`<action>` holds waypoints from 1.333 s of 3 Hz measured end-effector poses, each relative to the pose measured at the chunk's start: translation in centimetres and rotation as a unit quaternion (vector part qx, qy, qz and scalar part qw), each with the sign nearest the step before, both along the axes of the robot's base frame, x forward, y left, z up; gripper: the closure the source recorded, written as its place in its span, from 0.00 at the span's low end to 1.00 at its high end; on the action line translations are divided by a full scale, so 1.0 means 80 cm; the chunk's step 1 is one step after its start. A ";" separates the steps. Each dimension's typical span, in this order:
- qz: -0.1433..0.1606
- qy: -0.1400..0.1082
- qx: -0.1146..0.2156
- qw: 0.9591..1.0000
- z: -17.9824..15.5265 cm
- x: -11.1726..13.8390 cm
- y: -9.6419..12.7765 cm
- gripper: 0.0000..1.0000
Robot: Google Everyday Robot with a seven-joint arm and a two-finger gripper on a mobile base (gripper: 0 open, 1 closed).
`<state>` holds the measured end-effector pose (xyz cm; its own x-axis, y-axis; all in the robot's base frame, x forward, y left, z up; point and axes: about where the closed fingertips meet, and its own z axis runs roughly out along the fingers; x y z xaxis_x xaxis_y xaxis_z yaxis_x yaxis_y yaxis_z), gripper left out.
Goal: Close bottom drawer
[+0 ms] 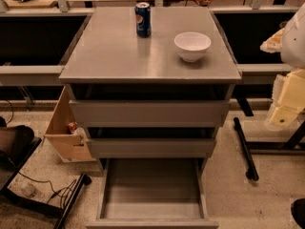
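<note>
- Flat grey handleless bottom drawer (151,190) is pulled out, low and left of your pincer (286,104) at the right edge.
- Pincer apart or together: apart.

A robot testing lab: left of the gripper (285,109), loose cables (57,192) cross a speckled floor (228,175) below metal rails (28,73).

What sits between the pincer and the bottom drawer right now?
In the camera view, the pincer hangs at the right edge; between it and the open bottom drawer lie a grey rail, speckled floor and a black bar on it.
</note>
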<state>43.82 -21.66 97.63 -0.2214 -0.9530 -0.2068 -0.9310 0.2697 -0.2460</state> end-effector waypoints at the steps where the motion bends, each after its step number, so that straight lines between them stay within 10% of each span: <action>1: 0.000 0.000 0.000 1.000 0.000 0.000 0.000 0.00; 3: -0.022 -0.024 0.015 0.999 -0.033 -0.001 0.021 0.00; 4: -0.042 -0.013 0.051 0.998 -0.138 -0.011 0.064 0.00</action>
